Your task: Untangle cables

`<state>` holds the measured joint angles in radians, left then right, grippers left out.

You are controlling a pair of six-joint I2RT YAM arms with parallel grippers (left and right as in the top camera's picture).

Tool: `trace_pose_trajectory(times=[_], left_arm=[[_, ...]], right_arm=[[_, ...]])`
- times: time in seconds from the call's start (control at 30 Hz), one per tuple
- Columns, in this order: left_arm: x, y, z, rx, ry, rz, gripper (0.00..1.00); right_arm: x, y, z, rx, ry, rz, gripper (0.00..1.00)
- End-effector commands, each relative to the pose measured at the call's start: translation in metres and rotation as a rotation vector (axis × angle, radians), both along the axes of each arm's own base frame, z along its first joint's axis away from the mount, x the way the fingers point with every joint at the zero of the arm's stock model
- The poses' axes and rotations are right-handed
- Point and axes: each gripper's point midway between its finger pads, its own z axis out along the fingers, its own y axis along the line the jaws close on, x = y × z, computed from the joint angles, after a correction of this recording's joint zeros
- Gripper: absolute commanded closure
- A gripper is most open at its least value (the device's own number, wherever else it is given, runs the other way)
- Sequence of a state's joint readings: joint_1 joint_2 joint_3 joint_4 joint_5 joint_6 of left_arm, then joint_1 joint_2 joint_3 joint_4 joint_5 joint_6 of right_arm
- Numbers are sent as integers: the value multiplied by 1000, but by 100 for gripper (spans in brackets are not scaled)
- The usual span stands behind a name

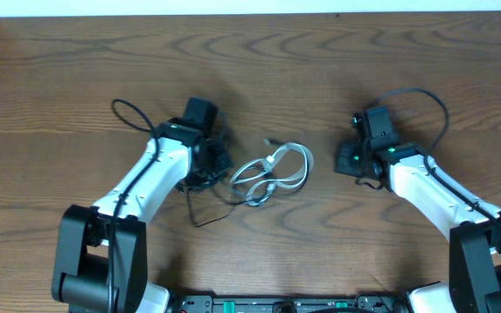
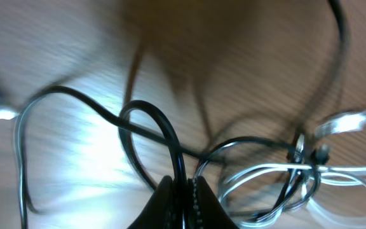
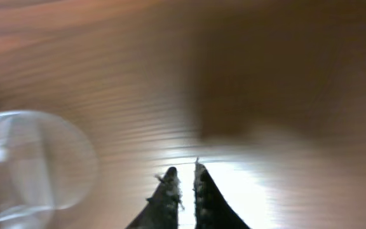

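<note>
Not separated yet: black cord partly lifted off table [image 1: 259,69], threaded through white loops [image 2: 351,118], so most of the work probably remains. Pinching black cord just left of white loops with left gripper [image 2: 184,184], jaws fully closed. In motion well right of white loops, right gripper [image 3: 185,175] nearly closed on nothing.

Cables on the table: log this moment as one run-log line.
left gripper: shut on black cable | right gripper: nearly shut, empty, not touching white cable | white cable: looped, tangled with black cable
</note>
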<state>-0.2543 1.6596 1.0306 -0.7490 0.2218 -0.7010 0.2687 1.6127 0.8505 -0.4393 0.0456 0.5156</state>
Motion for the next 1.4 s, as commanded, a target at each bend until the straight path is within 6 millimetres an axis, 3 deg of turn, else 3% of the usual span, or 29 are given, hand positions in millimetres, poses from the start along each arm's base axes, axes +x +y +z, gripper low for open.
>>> trace_pose_trajectory(times=[0.0,0.03,0.1,0.2,0.27,0.33,0.47,0.6,0.8,0.9,1.0,1.13,1.37], left_arm=[[2,50,-5,193,2,36,92],[0,65,-5,223,16,69,92],[-1,79,-5,227,33,115,92],[-2,88,-5,175,49,159,93],[6,70,-3,28,20,96,92],[20,38,7,-161,-57,-27,93],[39,-24,41,-479,-246,-270,92],[44,-63,60,-591,-347,-407,93],[43,-117,84,-687,-482,-600,93],[44,-140,110,-794,-597,-702,93],[50,-150,135,-839,-690,-729,92],[56,-150,160,-817,-794,-747,92],[64,-135,196,-671,-938,-708,92]], right_arm=[[5,-93,23,-462,-87,-214,91],[1,-111,26,-526,-74,-252,91],[-1,-124,27,-534,-67,-292,89],[7,-120,18,-393,-61,-299,81],[15,-94,9,-215,-52,-205,79],[25,-53,9,-1,-67,-57,76],[35,25,35,352,-165,242,70],[29,69,56,493,-226,440,67],[7,105,55,481,-215,611,60],[0,117,52,457,-208,660,55],[-2,121,48,412,-204,671,47],[-1,119,41,334,-200,660,37],[0,115,36,284,-196,647,35]])
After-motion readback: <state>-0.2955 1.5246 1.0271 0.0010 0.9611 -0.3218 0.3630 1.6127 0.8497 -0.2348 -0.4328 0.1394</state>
